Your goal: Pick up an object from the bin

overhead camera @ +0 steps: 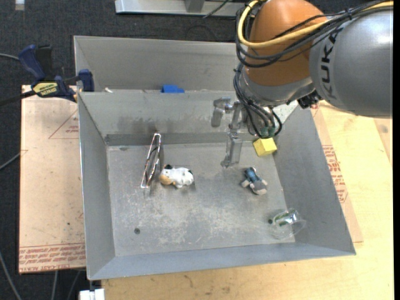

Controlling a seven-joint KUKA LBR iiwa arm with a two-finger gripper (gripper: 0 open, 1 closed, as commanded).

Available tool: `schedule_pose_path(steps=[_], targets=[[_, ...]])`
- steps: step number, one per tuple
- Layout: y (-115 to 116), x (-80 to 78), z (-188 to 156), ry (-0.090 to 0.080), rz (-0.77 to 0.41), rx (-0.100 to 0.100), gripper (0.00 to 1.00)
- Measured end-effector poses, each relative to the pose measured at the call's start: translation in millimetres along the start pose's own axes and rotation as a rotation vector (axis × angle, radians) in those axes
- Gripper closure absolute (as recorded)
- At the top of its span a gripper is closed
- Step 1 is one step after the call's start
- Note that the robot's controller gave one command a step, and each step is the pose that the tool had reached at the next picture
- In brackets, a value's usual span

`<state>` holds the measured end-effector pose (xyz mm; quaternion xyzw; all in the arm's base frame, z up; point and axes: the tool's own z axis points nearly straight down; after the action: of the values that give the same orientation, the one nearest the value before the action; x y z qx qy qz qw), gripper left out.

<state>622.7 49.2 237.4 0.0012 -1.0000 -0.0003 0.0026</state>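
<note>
- Gripper [230, 157] hangs low over bare floor near the back of the bin [94, 167]; whether it is open or clenched, I cannot tell.
- Blue toy [254, 181] lies just beside it, isolated, so likely easiest to grasp.
- White toy [177, 177] sits well left.

Light is even and moderately bright, falling from above. The bin [94, 167] floor is lit flat and its far wall is paler, with a dim band of shadow where the two meet. Things in it cast only faint, soft shadows. The orange cover [284, 36] carries a broad, soft highlight. The clear thing [284, 219] at the near right glints.
</note>
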Motion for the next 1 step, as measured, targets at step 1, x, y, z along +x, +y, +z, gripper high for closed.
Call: schedule_pose_path(steps=[1], targets=[[-0.2, -0.8, -5.1, -0.007, 0.001, -0.001, 0.0]])
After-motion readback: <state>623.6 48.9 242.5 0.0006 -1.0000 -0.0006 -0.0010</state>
